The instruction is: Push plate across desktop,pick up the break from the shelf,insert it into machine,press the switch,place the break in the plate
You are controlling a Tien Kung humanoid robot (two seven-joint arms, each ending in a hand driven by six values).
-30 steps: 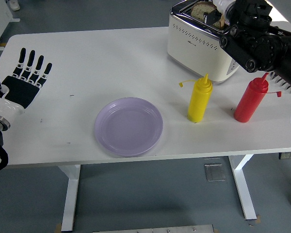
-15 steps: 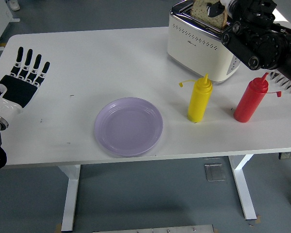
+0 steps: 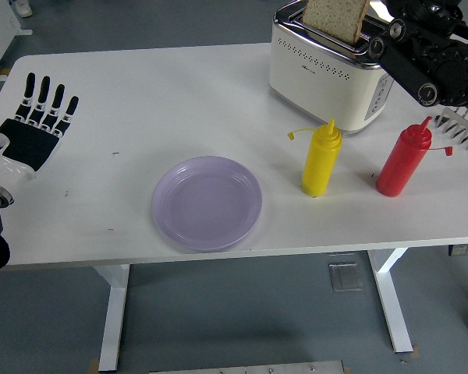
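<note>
A slice of bread [image 3: 335, 15] is held upright just above the top slot of the white toaster [image 3: 320, 74] at the table's back right, its upper part cut off by the picture's top edge. My right hand [image 3: 377, 9] is right beside the slice at its right edge, shut on it, and the black forearm [image 3: 437, 66] runs off to the right. A lilac plate [image 3: 207, 202] lies near the table's front edge, in the middle. My left hand [image 3: 39, 125] is held above the table's left edge, fingers spread, holding nothing.
A yellow squeeze bottle [image 3: 321, 158] stands in front of the toaster, a red squeeze bottle [image 3: 403, 161] to its right. The tines of a metal rack [image 3: 459, 132] show at the right edge, under my right forearm.
The bread slice has risen out of the toaster slot together with my right hand, which has moved up and slightly right. My left hand has barely moved.
</note>
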